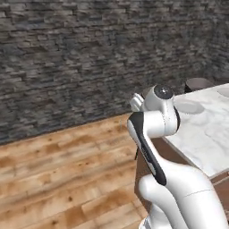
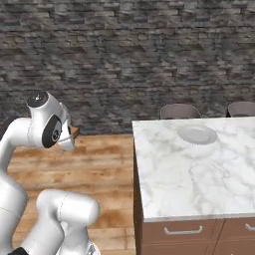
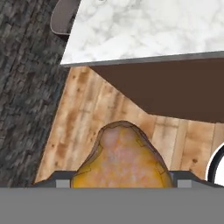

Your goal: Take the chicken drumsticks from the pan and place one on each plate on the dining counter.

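Note:
My gripper is shut on a golden-brown chicken drumstick, which bulges up between the two fingertips over the wooden floor. A brown tip of the drumstick pokes out of the hand, held left of the dining counter and short of its near corner. One off-white plate lies bare on the marble, also seen past the arm's elbow as the plate. The rim of a second plate shows at the right edge. The pan is out of view.
Dark round stools stand along the counter's far side, one stool beyond the plate. A grey stone wall runs behind. Wooden floor stretches left of the counter's brown base.

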